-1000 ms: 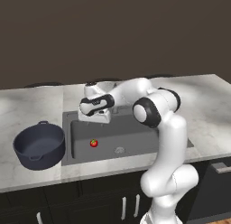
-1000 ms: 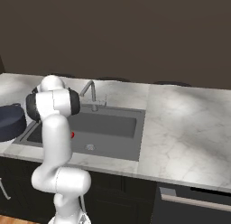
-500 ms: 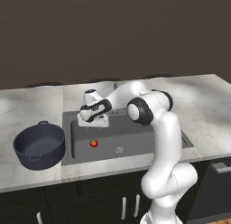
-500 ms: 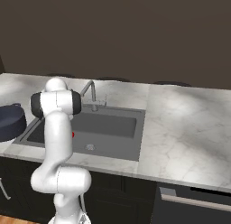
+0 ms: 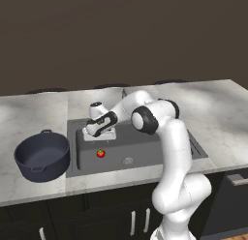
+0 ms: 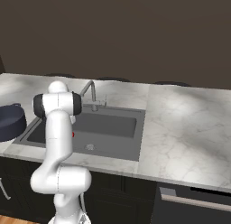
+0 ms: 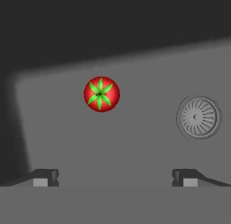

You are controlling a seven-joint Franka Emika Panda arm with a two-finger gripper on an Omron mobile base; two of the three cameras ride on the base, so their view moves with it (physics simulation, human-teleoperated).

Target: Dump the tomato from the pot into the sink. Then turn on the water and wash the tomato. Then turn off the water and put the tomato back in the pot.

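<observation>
Tomato [image 7: 101, 94] on sink [image 7: 149, 74] floor

My arm [image 5: 169, 152] is showing smooth white rounded shells, with dark rings banding the joints and a round white cap at the elbow. My hand [image 5: 99, 125] is looking white with black trim, and my small fingertips [image 7: 45, 177] are showing dark grey.

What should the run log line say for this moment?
gripper: open, above sink | tomato: on sink floor, left of drain | pot: on counter, upright
</observation>
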